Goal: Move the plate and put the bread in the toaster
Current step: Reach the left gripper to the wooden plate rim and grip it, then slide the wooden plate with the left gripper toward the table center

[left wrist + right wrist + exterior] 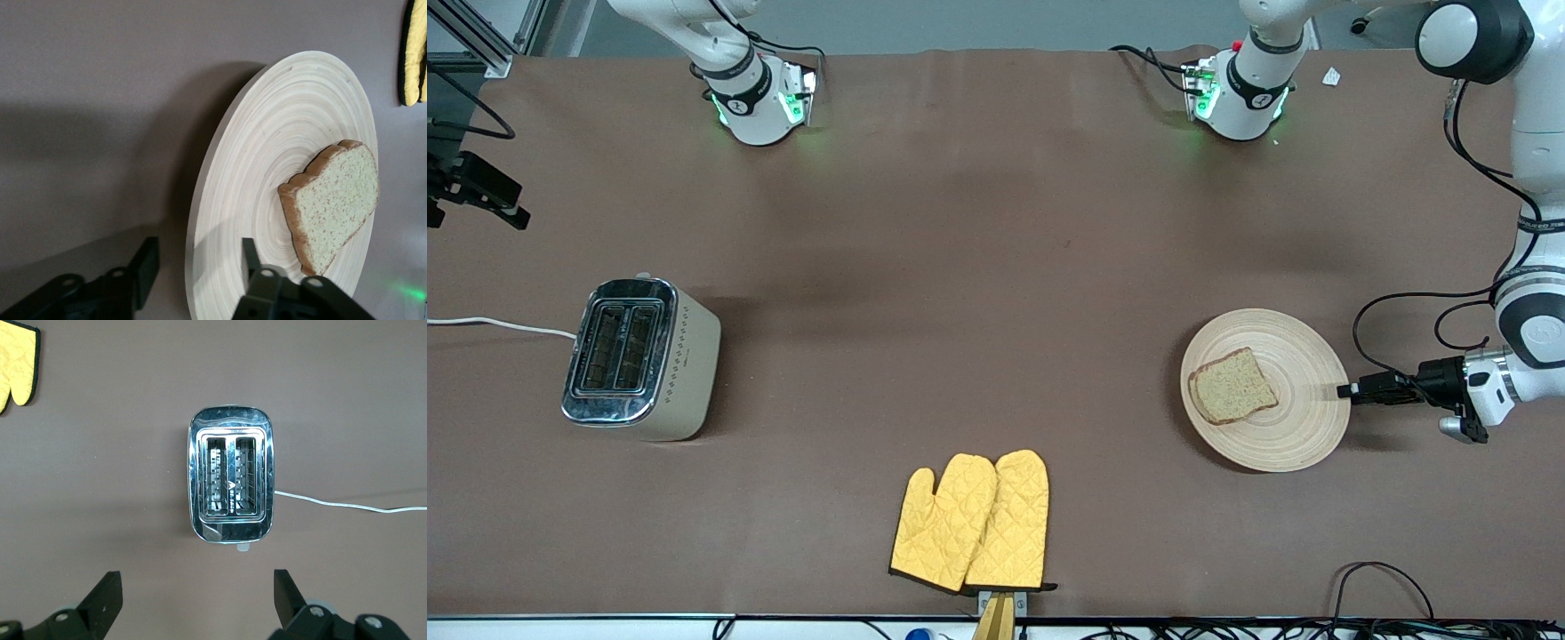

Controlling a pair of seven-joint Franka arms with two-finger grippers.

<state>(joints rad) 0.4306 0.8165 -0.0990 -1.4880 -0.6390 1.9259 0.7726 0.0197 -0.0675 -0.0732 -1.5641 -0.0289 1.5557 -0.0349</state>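
The pale wooden plate [1303,418] lies toward the left arm's end of the table, and the slice of brown bread [1232,387] rests on it. My left gripper [1347,391] comes in slanting down at the plate's rim on the side away from the toaster. In the left wrist view its gripper [198,257] straddles the plate [287,120] rim, one finger over the top and one outside, with a gap still showing. The bread [333,203] is untouched. The toaster [640,356] stands toward the right arm's end. My right gripper [193,600] hangs open over the toaster [230,483], holding nothing.
A pair of yellow oven mitts [974,520] lies near the front edge, between toaster and plate. The toaster's white cord [498,324] runs off the table's end. Black cables trail by the left arm's wrist.
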